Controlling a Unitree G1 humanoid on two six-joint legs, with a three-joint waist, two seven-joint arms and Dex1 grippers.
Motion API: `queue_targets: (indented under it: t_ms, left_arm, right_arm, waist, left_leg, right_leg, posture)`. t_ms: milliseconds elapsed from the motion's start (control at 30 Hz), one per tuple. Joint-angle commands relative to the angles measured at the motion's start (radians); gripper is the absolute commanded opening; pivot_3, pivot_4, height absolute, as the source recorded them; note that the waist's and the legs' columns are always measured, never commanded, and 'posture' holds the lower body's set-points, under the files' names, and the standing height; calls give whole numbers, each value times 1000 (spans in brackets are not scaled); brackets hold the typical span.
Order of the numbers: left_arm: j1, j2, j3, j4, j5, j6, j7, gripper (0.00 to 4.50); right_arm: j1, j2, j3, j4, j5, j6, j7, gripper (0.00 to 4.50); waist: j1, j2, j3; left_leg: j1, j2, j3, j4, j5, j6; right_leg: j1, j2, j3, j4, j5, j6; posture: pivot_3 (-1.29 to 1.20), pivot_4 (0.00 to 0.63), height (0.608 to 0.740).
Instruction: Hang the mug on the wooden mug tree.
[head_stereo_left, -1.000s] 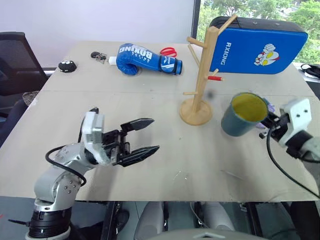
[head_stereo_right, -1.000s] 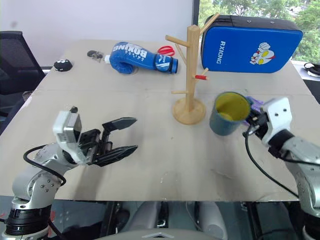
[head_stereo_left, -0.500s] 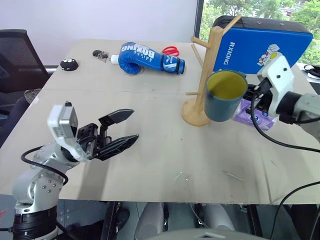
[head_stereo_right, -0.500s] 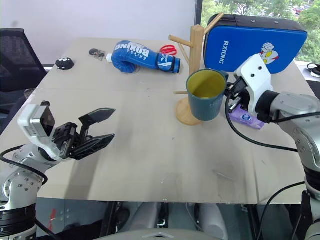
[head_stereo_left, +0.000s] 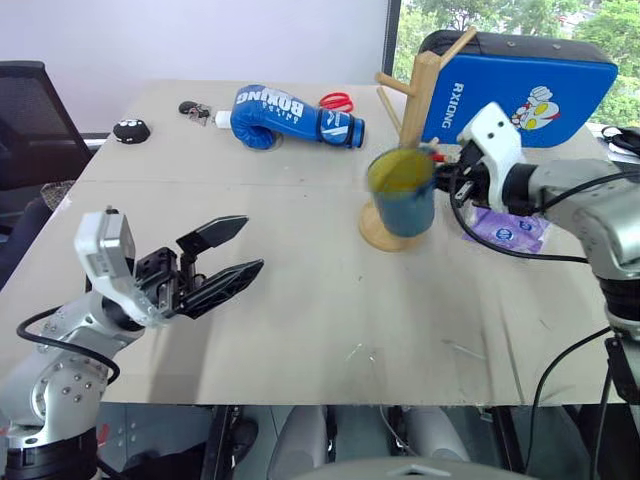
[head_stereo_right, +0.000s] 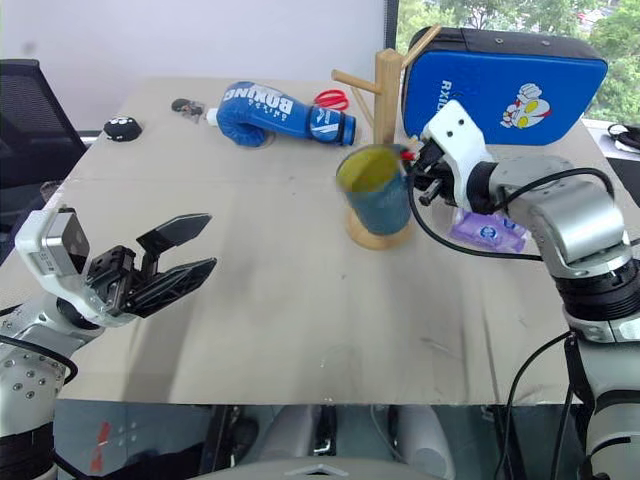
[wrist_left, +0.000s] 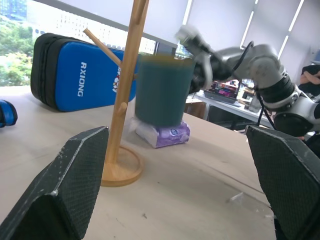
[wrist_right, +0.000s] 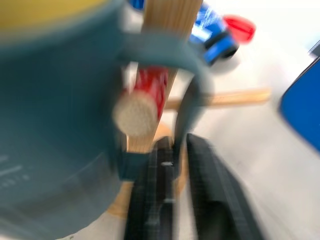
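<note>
Mug at the peg, hanging not yet done

The right gripper (head_stereo_right: 421, 172) pinches the handle of the mug (head_stereo_right: 375, 190) beside the mug tree (head_stereo_right: 383, 140), red-tipped peg (wrist_right: 142, 102) seen through the handle loop; lowering and release remain. Near left, the left gripper (head_stereo_left: 225, 260) gapes empty

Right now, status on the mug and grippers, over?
Right gripper pinching the mug by its handle, red-tipped peg through the loop. Mug not released on the wooden mug tree. Left gripper open, idle. Nothing blocking.
</note>
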Motion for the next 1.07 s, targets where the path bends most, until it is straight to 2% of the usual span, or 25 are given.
queue_targets:
  t_ms: [33,100,267,367,467,600,800,933,1067]
  left_arm:
    - [-30,14,2,-59,-37,18,44,4500]
    - [-41,22,-5,-62,-46,33,45,4500]
    - [-98,18,-48,-32,-57,62,50,4500]
    - [-126,16,-68,12,-39,62,32,4500]
    - [-142,17,-91,44,-21,59,11,4500]
    - [-117,12,-118,47,17,50,-10,4500]
    - [-32,39,-162,20,161,39,38,4500]
    - [13,81,-169,16,240,34,38,4500]
    - [24,108,-175,41,281,18,6,4500]
  right_arm:
    - [6,-13,-110,-79,26,-27,19,2273]
    - [49,-25,-194,-151,75,-9,27,3252]
    - [266,-74,-465,-341,221,28,78,3252]
    - [421,-96,-603,-407,252,26,91,3252]
    - [639,-68,-725,-445,247,-24,101,3252]
    - [901,-8,-781,-451,182,-175,134,3252]
    - [1159,62,-794,-378,80,-401,184,3252]
    - [1261,60,-846,-335,75,-478,228,3252]
    - [1274,47,-868,-310,80,-515,245,3252]
  waist:
    - [0,0,0]
    - [2,0,0]
    - [7,-1,0]
    - [14,-1,0]
    - [20,-1,0]
    - [19,-1,0]
    - [12,-1,0]
    - [15,-1,0]
    - [16,-1,0]
  left_leg:
    - [0,0,0,0,0,0]
    - [0,0,-1,0,0,0]
    - [0,0,-2,-2,0,-1]
    - [0,0,-2,-2,0,0]
    - [1,0,-2,-2,0,0]
    - [2,0,-1,-2,0,0]
    - [5,0,1,-2,0,0]
    - [5,0,1,-2,0,0]
    - [5,1,1,-2,0,0]
  right_leg:
    - [0,0,0,0,0,1]
    - [0,0,-1,0,1,3]
    - [0,0,-2,-1,2,4]
    - [1,0,-2,-1,2,4]
    - [1,1,-2,-1,2,4]
    - [2,1,-1,-1,2,4]
    - [2,2,1,0,-2,3]
    - [2,2,1,0,-2,3]
    - [2,2,2,0,-2,3]
  posture:
    - [0,150,740]
    - [0,150,740]
    - [0,150,740]
    - [0,150,740]
    - [0,150,740]
    - [0,150,740]
    - [0,150,740]
    - [0,150,740]
    - [0,150,740]
